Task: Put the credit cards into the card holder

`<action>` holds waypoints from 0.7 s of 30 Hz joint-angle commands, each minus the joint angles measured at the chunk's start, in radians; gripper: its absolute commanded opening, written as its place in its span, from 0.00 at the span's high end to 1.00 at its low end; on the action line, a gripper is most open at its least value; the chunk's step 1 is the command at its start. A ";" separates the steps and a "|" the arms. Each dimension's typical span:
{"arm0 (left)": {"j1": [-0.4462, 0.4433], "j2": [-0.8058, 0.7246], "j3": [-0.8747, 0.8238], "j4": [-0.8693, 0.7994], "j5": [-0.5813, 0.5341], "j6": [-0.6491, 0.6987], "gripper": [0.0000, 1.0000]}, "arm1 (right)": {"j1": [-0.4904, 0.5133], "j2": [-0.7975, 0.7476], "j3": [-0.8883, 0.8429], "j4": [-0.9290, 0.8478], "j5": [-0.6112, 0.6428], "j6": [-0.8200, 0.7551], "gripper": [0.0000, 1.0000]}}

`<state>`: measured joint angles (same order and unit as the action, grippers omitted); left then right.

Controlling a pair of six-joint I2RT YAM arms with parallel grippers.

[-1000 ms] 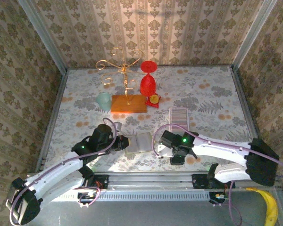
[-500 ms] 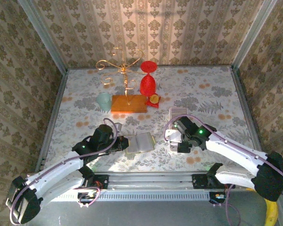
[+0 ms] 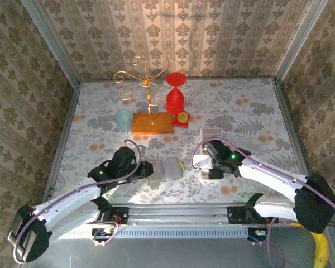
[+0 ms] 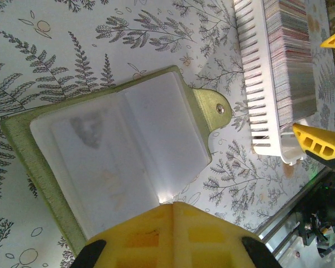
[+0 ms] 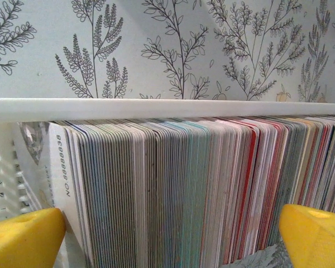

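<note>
The credit cards (image 5: 184, 190) stand on edge, packed in a long row in a white slotted rack (image 5: 156, 107), so only their thin grey, blue, white and pinkish-red edges show. Their faces are hidden apart from a strip of sideways print on the end card, too cropped to read fully. The right gripper (image 5: 168, 237) stands wide apart, one yellow fingertip (image 5: 22, 237) at each side of the row, both cut off by the frame. Whether either touches a card cannot be told. From above, this wrist covers the rack's near end. At about 8 o'clock from the rack, well apart, the green card holder (image 4: 117, 162) lies open on the table (image 3: 251, 111). Its cloudy clear sleeves show a grey smudge, and what is inside is unclear. The left gripper (image 4: 173, 215) has its jaws together over the holder's left edge. Toward 12 o'clock sit an orange board (image 3: 152, 123) with a gold wire stand (image 3: 142, 75), a red ornament (image 3: 175, 99) and a pale cup (image 3: 123, 119).
</note>
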<state>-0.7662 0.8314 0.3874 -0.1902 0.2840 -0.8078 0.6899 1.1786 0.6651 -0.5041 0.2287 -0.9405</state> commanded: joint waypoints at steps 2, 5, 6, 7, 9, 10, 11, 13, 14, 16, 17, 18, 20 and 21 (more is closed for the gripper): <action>-0.004 0.000 0.006 0.017 -0.006 0.010 1.00 | -0.001 0.009 -0.004 -0.028 -0.050 -0.026 0.00; -0.005 0.000 0.001 0.019 -0.006 0.009 1.00 | 0.006 0.013 -0.009 -0.028 -0.052 -0.039 0.00; -0.005 0.001 0.001 0.020 -0.006 0.007 1.00 | 0.009 0.017 -0.009 -0.028 -0.058 -0.037 0.00; -0.005 0.002 -0.001 0.023 -0.005 0.007 1.00 | 0.014 0.024 -0.005 -0.028 -0.067 -0.031 0.00; -0.005 0.005 -0.001 0.028 -0.004 0.009 1.00 | 0.022 0.032 0.001 -0.059 -0.071 -0.038 0.00; -0.005 0.007 -0.001 0.031 -0.002 0.008 1.00 | 0.027 0.037 0.002 -0.063 -0.071 -0.042 0.00; -0.005 0.009 -0.001 0.034 0.000 0.009 1.00 | 0.028 0.041 0.002 -0.064 -0.075 -0.043 0.00; -0.005 0.014 -0.001 0.039 0.002 0.010 1.00 | 0.031 0.051 0.002 -0.065 -0.082 -0.038 0.00; -0.005 0.017 -0.001 0.041 0.001 0.010 1.00 | 0.031 0.057 0.001 -0.066 -0.080 -0.040 0.00; -0.005 0.020 0.000 0.042 0.001 0.010 1.00 | 0.033 0.066 -0.014 -0.023 -0.045 -0.048 0.00; -0.005 0.024 -0.002 0.046 0.002 0.009 1.00 | 0.036 0.070 -0.028 0.026 -0.021 -0.056 0.00; -0.005 0.025 -0.003 0.051 0.001 0.006 1.00 | 0.038 0.075 -0.036 0.058 -0.008 -0.059 0.00; -0.005 0.034 -0.003 0.057 0.004 0.004 1.00 | 0.038 0.088 -0.038 0.105 0.008 -0.056 0.00; -0.004 0.037 -0.002 0.058 0.006 0.006 1.00 | 0.038 0.095 -0.038 0.125 0.018 -0.057 0.00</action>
<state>-0.7662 0.8612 0.3874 -0.1593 0.2844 -0.8078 0.7189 1.2339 0.6655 -0.4744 0.2070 -0.9897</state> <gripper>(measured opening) 0.050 0.999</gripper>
